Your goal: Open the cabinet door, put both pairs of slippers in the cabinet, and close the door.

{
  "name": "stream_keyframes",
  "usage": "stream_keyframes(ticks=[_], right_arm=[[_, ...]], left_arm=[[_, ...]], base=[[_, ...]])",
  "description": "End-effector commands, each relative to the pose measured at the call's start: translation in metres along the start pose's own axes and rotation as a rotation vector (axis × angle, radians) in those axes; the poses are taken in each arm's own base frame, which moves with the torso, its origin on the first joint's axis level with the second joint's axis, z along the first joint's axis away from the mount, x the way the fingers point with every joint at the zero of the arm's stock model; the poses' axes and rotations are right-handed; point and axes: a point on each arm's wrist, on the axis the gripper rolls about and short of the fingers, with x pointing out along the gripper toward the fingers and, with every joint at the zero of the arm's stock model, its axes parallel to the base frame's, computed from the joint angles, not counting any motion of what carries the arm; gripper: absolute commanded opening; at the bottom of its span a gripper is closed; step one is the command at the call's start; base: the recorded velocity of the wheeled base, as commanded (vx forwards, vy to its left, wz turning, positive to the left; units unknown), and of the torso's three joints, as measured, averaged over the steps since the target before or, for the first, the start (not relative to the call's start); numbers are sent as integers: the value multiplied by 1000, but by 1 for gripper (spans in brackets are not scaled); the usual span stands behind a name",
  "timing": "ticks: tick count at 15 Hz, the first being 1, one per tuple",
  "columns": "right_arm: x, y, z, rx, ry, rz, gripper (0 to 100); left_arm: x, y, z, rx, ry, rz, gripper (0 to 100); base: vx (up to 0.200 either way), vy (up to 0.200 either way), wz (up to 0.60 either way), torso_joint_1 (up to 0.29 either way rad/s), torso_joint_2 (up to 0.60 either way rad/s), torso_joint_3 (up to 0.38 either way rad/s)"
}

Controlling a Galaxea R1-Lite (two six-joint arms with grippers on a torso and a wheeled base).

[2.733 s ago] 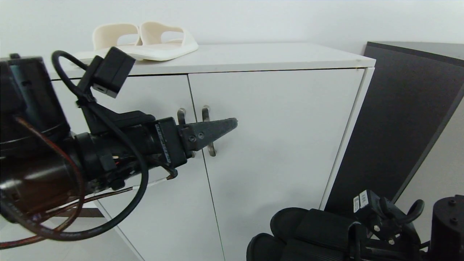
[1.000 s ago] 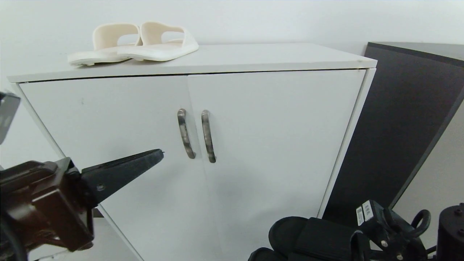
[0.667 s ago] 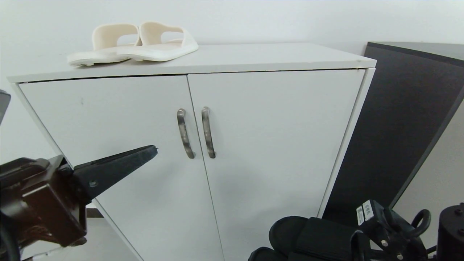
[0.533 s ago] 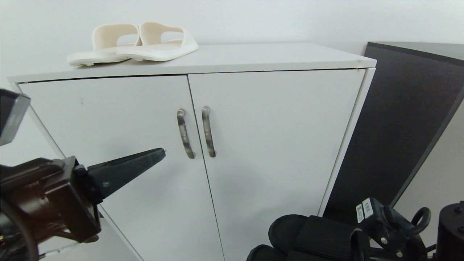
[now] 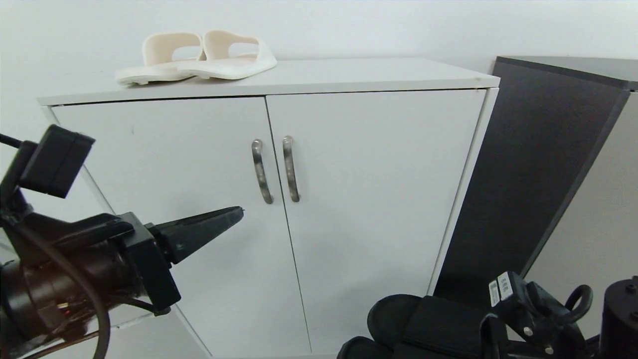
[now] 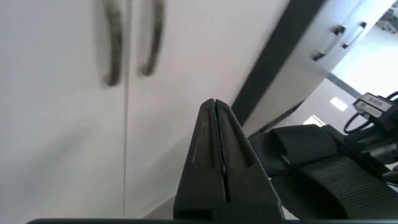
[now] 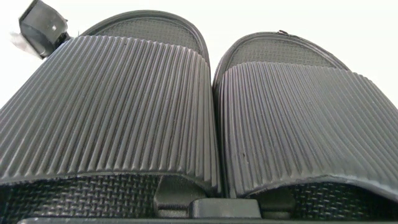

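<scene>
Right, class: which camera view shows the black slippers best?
The right wrist view: both black slippers side by side, close up, ribbed straps plain. The head view cuts them off at its lower edge; the left wrist view has them beyond the left gripper.

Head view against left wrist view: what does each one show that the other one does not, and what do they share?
Head view: the cream slippers on the cabinet top. Left wrist view: farther pale doors with dark handles, beyond the dark panel. Shared: the two door handles, the shut left gripper and the black slippers.
</scene>
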Motion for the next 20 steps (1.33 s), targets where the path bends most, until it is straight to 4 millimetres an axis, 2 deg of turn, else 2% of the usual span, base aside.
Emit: stream_keyframes(ticks=[1, 4, 6, 8, 9, 10, 13, 17, 20], right_arm=[[0, 0, -1, 1, 4, 1, 0], [0, 0, -2, 0, 7, 0, 0], [-1, 0, -2, 0, 7, 2, 0], [-1, 0, -3, 1, 10, 1, 0], [-1, 0, -4, 1, 11, 1, 0], [-1, 0, -4, 1, 11, 1, 0], [-2, 0, -4, -12, 11, 0, 0], [-2, 0, -4, -19, 12, 0, 0], [-2, 0, -4, -20, 11, 0, 0]], left_arm=[[2, 1, -1, -1, 9, 1, 0], [4, -1, 3, -12, 6, -48, 0], [15, 1, 17, -105, 12, -149, 0], [29, 9, 26, -117, 19, -173, 0], [46, 16, 31, -120, 26, -165, 0], [58, 22, 33, -128, 36, -151, 100], [89, 34, 36, -140, 55, -144, 100], [102, 35, 42, -140, 57, -188, 100], [113, 50, 45, -139, 49, -147, 100]], base=[[-200, 0, 0, 7, 2, 2], [-67, 0, 0, -1, 1, 1], [0, 0, 0, 0, 0, 0], [0, 0, 0, 0, 0, 0], [0, 0, 0, 0, 0, 0], [0, 0, 0, 0, 0, 0], [0, 0, 0, 0, 0, 0], [0, 0, 0, 0, 0, 0], [0, 0, 0, 0, 0, 0]])
